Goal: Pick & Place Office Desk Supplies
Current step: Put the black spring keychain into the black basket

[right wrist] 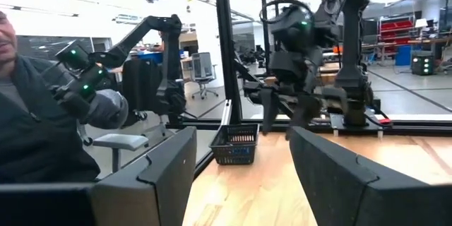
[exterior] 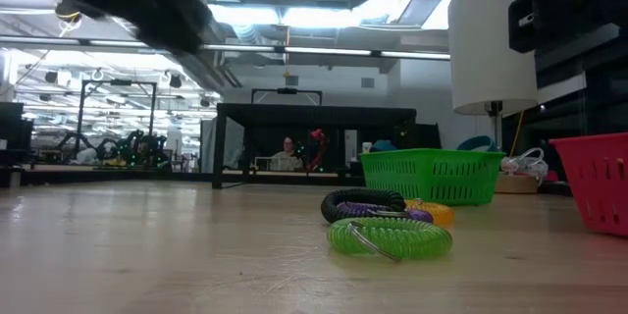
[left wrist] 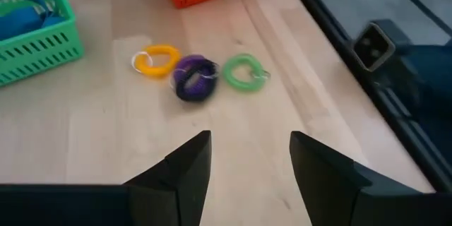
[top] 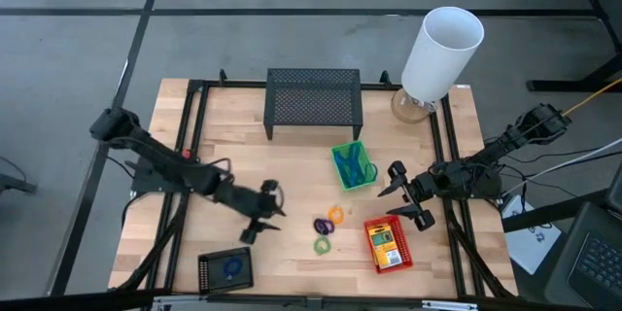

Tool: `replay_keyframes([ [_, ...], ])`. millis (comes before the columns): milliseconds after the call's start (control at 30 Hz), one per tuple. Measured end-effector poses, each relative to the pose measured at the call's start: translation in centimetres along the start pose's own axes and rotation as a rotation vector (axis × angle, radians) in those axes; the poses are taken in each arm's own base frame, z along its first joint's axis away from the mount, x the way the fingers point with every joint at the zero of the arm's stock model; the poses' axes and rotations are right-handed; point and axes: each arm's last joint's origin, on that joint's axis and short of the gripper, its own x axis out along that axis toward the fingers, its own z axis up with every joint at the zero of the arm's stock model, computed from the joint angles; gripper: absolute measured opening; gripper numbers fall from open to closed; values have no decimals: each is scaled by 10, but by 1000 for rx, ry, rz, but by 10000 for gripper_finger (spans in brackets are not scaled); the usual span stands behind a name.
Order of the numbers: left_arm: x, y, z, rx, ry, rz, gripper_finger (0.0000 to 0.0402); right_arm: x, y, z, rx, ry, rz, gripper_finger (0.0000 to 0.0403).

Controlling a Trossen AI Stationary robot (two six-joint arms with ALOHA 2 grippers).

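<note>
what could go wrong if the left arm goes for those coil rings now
The purple ring touches the yellow ring and sits close beside the green ring, so the open left gripper might catch two at once or push one away. The red basket lies just past them and could get bumped. The right gripper hovers open nearby, so the arms may crowd.
</note>
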Motion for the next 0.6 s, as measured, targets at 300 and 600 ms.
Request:
replay_keyframes([
  [300,52,30,-2,-9,44,-55,189,0,-2,0,-1,3,37,229],
  [600,109,36,21,58,115,-99,188,0,-2,0,20,6,53,229],
])
